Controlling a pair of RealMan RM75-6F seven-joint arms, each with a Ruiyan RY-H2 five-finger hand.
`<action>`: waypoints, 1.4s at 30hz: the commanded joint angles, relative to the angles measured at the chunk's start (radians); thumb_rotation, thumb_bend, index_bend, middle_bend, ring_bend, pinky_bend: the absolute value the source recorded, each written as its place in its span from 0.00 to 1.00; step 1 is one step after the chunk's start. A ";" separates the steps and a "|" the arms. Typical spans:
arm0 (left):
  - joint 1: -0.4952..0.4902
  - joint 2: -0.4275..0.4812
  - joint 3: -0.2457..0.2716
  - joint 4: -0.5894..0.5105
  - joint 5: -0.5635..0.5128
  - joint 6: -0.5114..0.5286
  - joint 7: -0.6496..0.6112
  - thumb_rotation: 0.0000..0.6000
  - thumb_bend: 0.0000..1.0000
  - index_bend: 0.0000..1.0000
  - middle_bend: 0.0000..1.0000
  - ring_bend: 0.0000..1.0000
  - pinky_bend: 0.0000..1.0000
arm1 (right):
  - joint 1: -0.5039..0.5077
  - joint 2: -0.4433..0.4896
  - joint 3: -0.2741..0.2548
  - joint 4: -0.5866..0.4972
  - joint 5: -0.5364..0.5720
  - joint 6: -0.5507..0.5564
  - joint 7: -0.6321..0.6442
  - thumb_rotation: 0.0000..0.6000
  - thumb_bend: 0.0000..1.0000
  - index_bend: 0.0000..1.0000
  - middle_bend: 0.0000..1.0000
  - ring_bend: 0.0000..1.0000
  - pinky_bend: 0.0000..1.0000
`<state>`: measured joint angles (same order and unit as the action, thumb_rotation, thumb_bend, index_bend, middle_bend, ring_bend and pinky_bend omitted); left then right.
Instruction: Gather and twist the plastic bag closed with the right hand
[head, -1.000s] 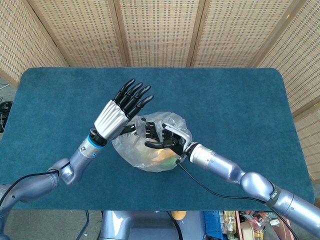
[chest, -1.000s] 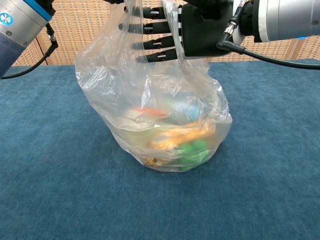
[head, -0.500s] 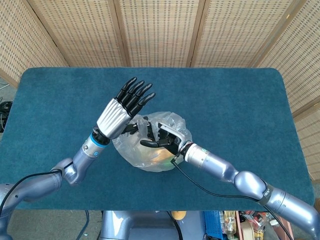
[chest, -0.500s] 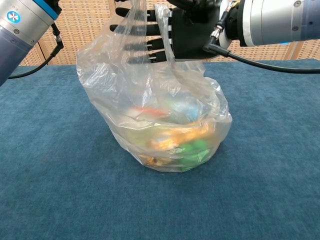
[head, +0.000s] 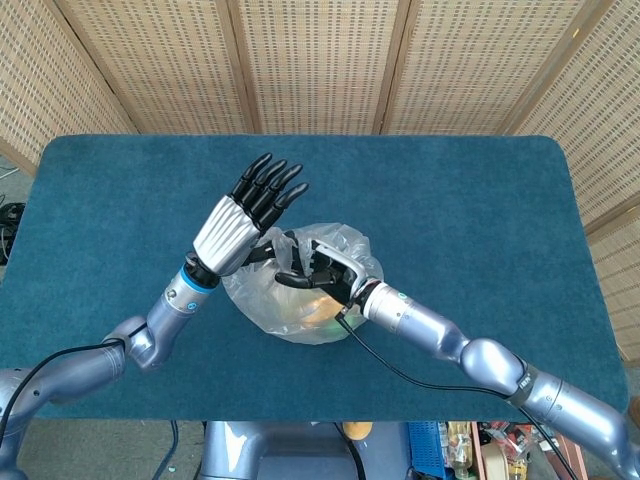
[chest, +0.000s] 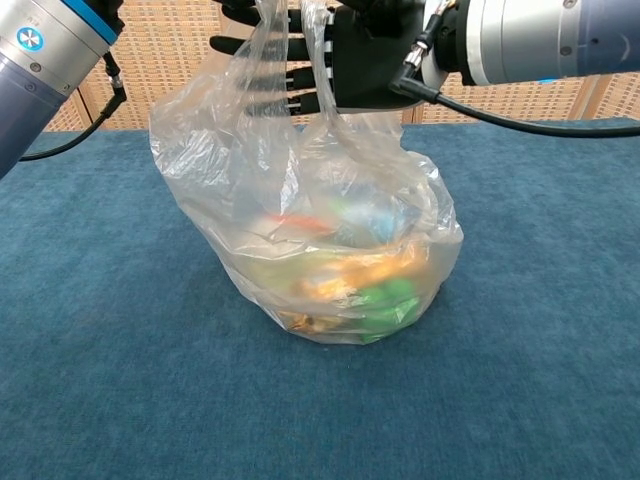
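Desk: blue felt desk (chest: 90, 340), wicker screens behind.
Right hand (head: 312, 272): fingers extended in clear plastic bag (chest: 330, 250) mouth; grip unclear.
Left hand (head: 243, 214): open, fingers spread.
Risk: film slips mid-twist; bag tips.

A clear plastic bag (chest: 320, 240) sits on the blue carpeted surface (chest: 110, 380), its bottom bulging with orange, green and pale blue items whose kind cannot be told through the film. The right robot hand (chest: 325, 60), black, reaches in from the upper right with its fingers (chest: 265, 75) spread among the bag's raised upper folds. At the upper left, only a silver forearm with a blue ring (chest: 45, 45) shows.
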<state>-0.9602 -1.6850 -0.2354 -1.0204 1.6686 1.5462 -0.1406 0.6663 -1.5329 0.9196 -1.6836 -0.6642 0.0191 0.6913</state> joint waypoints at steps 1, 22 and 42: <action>0.000 0.001 -0.002 -0.001 -0.001 0.000 -0.002 1.00 0.37 0.00 0.00 0.00 0.00 | 0.004 0.001 -0.004 0.002 0.001 0.000 0.002 1.00 0.31 0.30 0.30 0.11 0.08; -0.007 -0.004 -0.007 0.001 -0.019 -0.034 0.007 1.00 0.37 0.00 0.00 0.00 0.00 | -0.017 0.018 0.012 -0.009 0.018 -0.094 0.006 1.00 0.51 0.32 0.37 0.20 0.14; -0.002 0.012 0.000 0.014 -0.025 -0.056 0.005 1.00 0.37 0.00 0.00 0.00 0.00 | -0.080 0.022 0.070 0.002 0.059 -0.172 -0.025 1.00 0.53 0.33 0.38 0.28 0.22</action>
<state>-0.9620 -1.6726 -0.2350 -1.0074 1.6440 1.4903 -0.1356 0.5879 -1.5117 0.9884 -1.6833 -0.6073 -0.1508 0.6677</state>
